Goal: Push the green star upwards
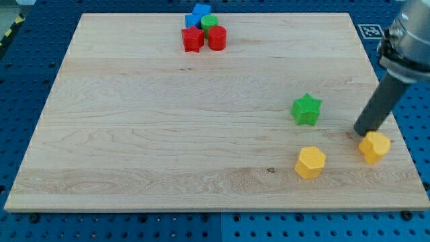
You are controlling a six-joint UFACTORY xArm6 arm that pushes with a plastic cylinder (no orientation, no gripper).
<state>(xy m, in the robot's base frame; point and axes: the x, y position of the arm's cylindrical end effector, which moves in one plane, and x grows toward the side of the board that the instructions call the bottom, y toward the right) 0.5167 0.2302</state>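
Observation:
The green star (307, 109) lies on the wooden board (168, 134) at the view's right, a little below the middle. My tip (361, 132) is to the right of the star and slightly lower, well apart from it. The tip sits right at the upper left edge of a yellow block (375, 146). The dark rod rises from the tip up to the view's right edge.
A yellow hexagonal block (310, 163) lies below the star. At the board's top centre sits a tight cluster: a red star (192, 39), a red cylinder (217, 38), a small green block (209, 22) and a blue block (199, 13).

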